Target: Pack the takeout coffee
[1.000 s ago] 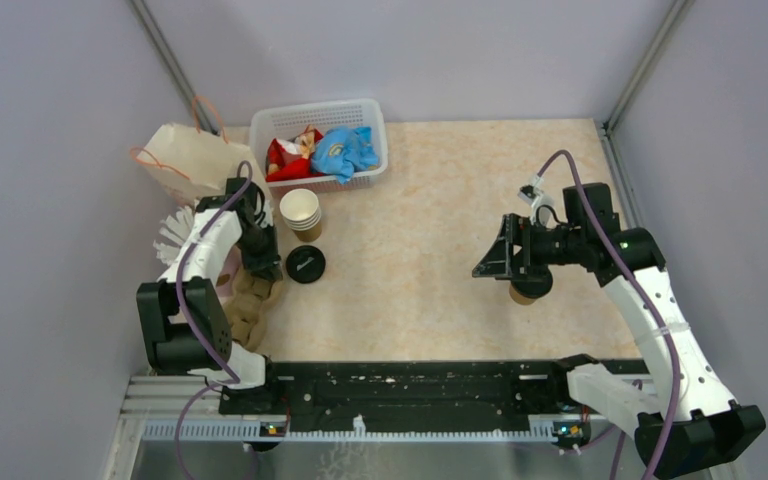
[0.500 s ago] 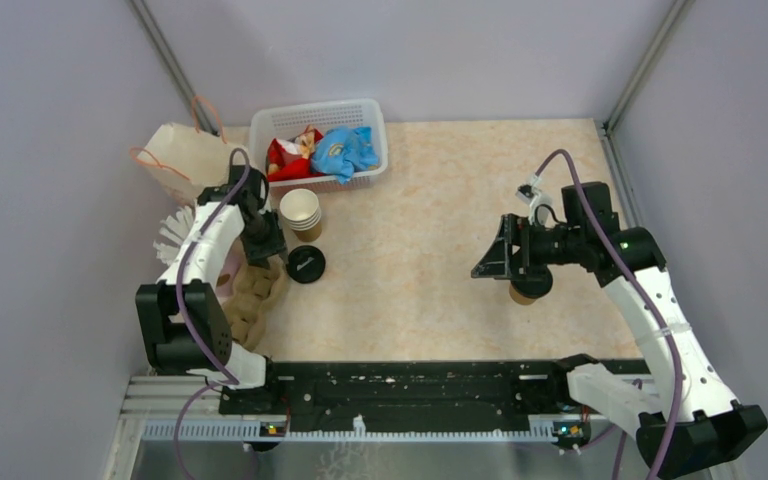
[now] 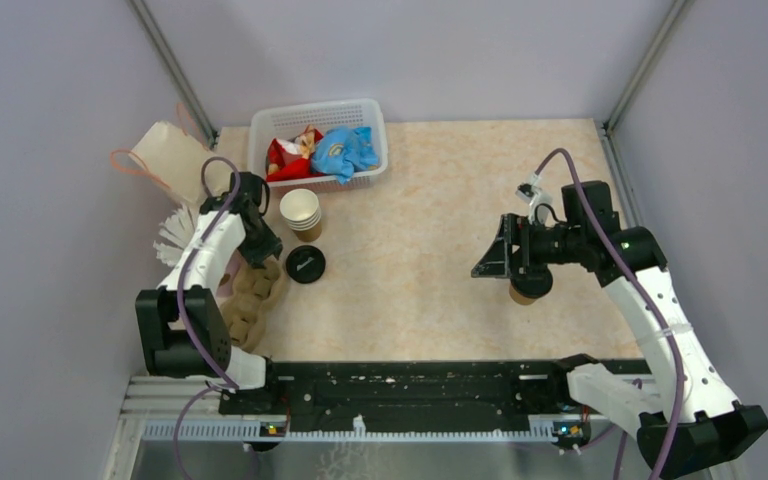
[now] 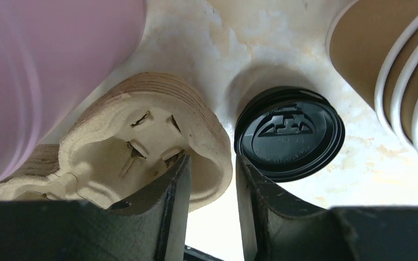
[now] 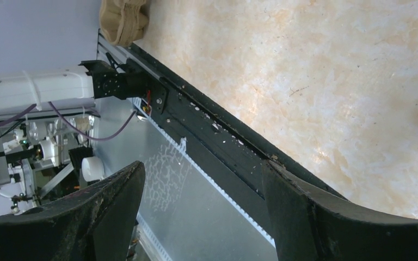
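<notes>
Black embossing on the loose lid (image 4: 289,133) cannot be read; left gripper (image 4: 211,168) is parted astride the rim of the pulp carrier (image 4: 136,136), right gripper (image 5: 202,168) spread wide.

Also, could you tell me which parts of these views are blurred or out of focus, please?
Left wrist: a pink shape fills the upper left, fully blurred; the lid is sharp. Right wrist: the table is crisp, the near fingers dark and slightly soft. Top: evenly lit, sharp throughout.
</notes>
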